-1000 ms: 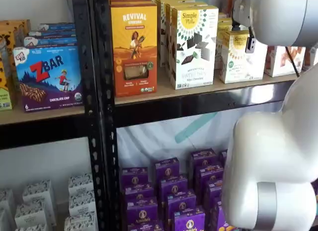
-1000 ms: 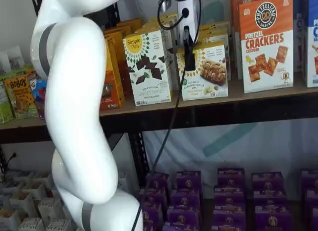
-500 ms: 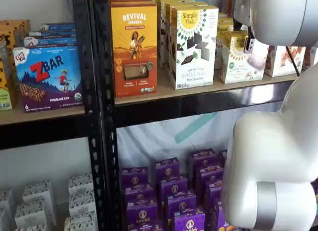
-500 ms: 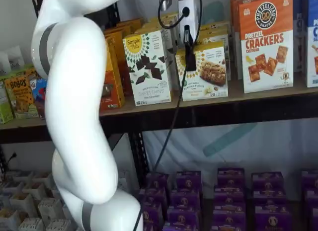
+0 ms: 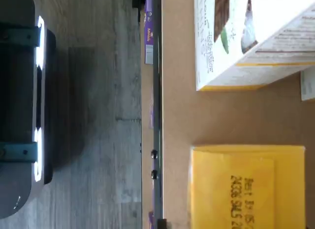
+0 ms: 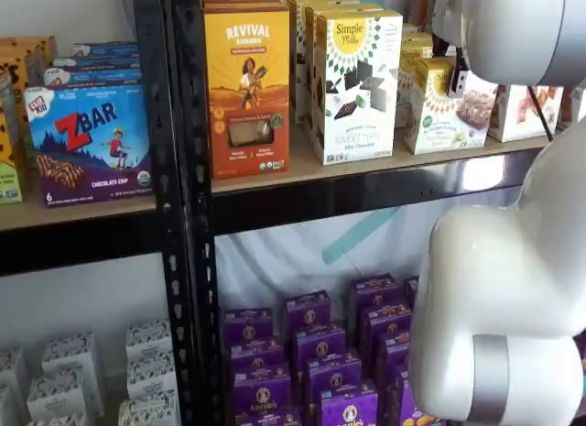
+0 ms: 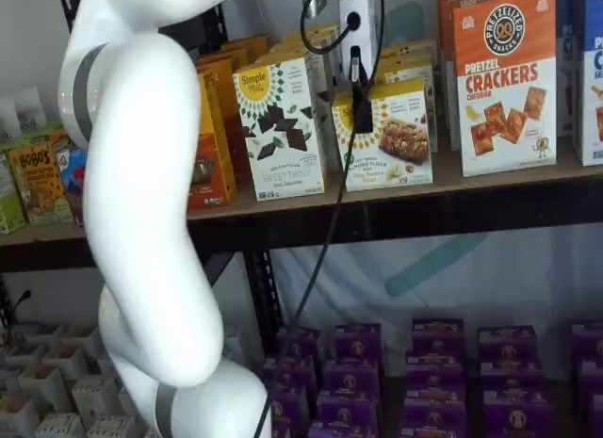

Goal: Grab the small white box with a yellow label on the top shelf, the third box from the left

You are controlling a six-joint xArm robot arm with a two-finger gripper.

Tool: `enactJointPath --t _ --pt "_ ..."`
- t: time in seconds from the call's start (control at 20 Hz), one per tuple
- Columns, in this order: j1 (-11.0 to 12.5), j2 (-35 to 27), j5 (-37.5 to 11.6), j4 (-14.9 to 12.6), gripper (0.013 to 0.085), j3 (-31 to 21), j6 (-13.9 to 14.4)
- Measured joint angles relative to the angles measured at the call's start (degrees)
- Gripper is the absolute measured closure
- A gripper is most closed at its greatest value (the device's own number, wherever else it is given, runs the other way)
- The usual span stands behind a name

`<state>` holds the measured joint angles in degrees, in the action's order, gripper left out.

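Note:
The small white box (image 7: pixel 396 141) with the yellow sunburst label stands on the top shelf (image 7: pixel 424 212) and leans, with one bottom edge raised; it shows in both shelf views (image 6: pixel 439 114). My gripper (image 7: pixel 359 104) hangs over it from above, with one black finger down its front face. The finger also shows in a shelf view (image 6: pixel 458 78). The gripper is shut on this box. The other finger is hidden behind it. In the wrist view a yellow carton top (image 5: pixel 246 187) lies on the tan board (image 5: pixel 177 115); the fingers do not show there.
A taller white box with chocolate squares (image 7: pixel 281 127) stands just left of it, and an orange pretzel cracker box (image 7: pixel 504 80) to its right. Purple boxes (image 7: pixel 424 363) fill the shelf below. My white arm (image 7: pixel 141 174) stands in front of the shelves.
The small white box stood upright a second ago and now leans, its front face turned and lifted a little. The gripper has stayed on it.

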<state>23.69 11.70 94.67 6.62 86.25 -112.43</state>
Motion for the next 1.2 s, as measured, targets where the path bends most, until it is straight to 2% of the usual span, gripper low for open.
enactJointPath --t 0.1,0.25,0.65,0.8,1.2 --pt "0.0 0.0 0.1 0.0 0.0450 0.0 0.0" --pt "0.1 0.1 0.2 0.2 0.0530 0.0 0.0" --pt "0.2 0.2 0.1 0.7 0.0530 -0.1 -0.1" --pt "0.4 0.2 0.0 0.9 0.0610 -0.1 -0.2" --pt "0.5 -0.2 2.2 0.9 0.0610 1.3 -0.1"
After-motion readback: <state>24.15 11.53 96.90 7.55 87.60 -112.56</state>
